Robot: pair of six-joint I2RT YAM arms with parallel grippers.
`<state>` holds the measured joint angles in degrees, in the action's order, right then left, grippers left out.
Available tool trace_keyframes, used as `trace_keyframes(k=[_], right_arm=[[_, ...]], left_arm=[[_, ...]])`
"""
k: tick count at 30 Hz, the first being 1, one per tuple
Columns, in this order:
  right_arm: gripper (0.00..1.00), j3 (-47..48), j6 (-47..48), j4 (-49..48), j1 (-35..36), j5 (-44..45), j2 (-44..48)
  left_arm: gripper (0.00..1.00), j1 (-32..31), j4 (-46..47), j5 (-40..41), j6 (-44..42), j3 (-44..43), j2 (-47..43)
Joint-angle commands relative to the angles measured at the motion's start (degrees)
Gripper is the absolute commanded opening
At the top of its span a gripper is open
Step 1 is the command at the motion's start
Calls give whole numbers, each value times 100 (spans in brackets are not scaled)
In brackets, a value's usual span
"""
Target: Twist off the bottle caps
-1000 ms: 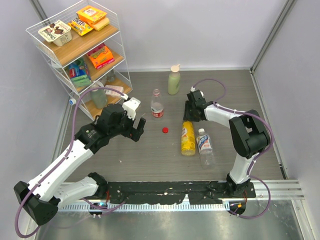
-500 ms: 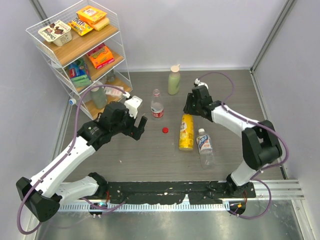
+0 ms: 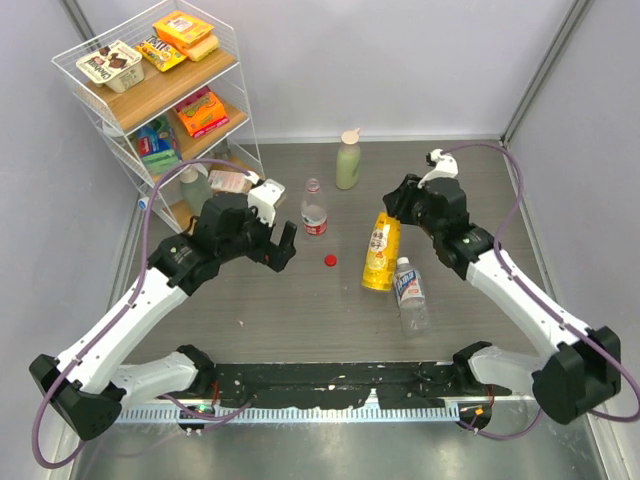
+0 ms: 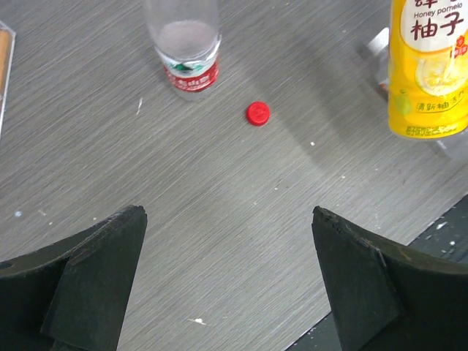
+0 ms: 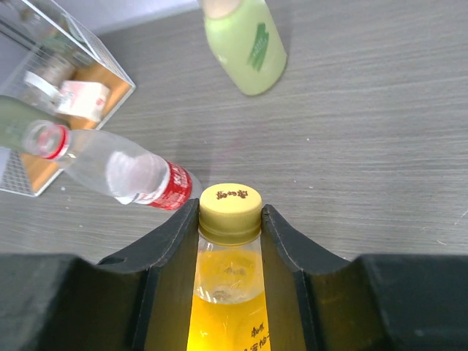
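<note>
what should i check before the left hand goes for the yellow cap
1. Right hand shut on the neck of the yellow bottle: ok.
2. Yellow cap on and exposed above the grip: ok.
3. Left hand open and empty: ok.
4. Left hand lined up with the yellow cap: not ok; its camera faces the red cap, which lies loose on the table.
5. Base of the yellow bottle resting on the table: cannot tell; the bottle leans in the top view.
</note>
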<state>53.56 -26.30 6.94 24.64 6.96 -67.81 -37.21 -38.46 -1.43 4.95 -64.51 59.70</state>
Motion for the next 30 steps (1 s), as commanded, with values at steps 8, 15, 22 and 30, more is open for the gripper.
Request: trace_keyframes(k=[8, 15, 22, 30], right_arm=[[2, -416, -384, -658, -3, -124, 1595], [2, -698, -542, -1107, -12, -424, 2184], [2, -672, -551, -1116, -3, -511, 2456], [2, -575, -551, -1010, 5, -538, 2676]], left_arm=[[100, 3, 1137, -2112, 699, -536, 296], [100, -312, 3052, -3380, 1903, -326, 770], [100, -875, 3608, -3443, 2256, -703, 1675], [100, -1341, 3811, -3390, 2291, -870, 2388]])
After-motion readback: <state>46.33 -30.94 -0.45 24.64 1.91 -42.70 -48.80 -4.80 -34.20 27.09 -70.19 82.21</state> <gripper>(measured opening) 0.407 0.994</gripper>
